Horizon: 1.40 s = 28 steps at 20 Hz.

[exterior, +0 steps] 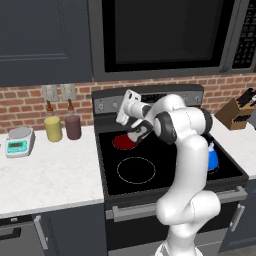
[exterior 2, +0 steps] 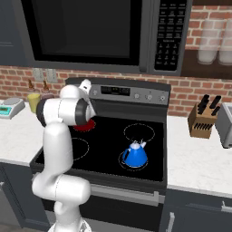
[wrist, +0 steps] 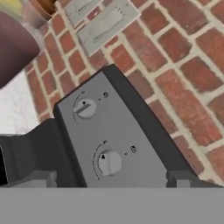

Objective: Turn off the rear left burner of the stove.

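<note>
The stove is a black glass-top range with a grey steel panel at its back. Its rear left burner glows bright red and also appears as a red disc beside my forearm. My gripper hovers above that burner, facing the panel's left end. In the hand view, two round knobs sit straight ahead, the farther knob and the nearer knob. The gripper is open, its dark fingertips wide apart and touching neither knob.
A blue kettle stands on the front right zone. A yellow jar, a maroon jar and a scale sit on the left counter. A knife block is on the right, and a microwave hangs overhead.
</note>
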{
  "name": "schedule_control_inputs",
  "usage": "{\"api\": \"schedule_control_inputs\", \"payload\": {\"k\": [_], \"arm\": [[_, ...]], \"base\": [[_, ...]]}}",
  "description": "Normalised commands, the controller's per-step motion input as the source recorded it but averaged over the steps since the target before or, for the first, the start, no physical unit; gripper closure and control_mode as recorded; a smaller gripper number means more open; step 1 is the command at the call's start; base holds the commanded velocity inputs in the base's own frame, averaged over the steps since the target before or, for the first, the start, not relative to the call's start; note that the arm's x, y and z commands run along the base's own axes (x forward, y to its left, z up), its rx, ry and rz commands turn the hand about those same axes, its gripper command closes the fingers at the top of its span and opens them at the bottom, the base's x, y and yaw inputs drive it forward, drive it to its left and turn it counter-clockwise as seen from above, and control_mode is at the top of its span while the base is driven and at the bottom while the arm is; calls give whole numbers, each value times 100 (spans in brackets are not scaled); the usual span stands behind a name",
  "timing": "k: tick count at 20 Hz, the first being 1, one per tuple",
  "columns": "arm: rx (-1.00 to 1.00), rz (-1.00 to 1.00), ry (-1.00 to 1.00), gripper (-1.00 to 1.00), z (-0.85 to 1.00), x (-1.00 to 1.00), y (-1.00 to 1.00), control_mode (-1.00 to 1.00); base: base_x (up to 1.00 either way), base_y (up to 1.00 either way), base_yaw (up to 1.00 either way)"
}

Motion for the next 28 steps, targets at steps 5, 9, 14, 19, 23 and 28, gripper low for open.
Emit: {"api": "schedule_control_inputs", "payload": {"k": [5,9,14,19,23,28], "arm": [[-8,-3,0,-100,-25,0,28,-100],[0,0,3,-100,-8,0,0,-100],[-6,-3,0,-100,-38,25,0,-100],[-5,-8,0,-100,-16,42,0,-100],[-2,-7,0,-100,-3,38,0,-100],[0,-7,0,-100,-4,35,0,-100]], "base": [[0,0,0],[0,0,0],[0,0,0],[0,0,0],[0,0,0],[0,0,0]]}}
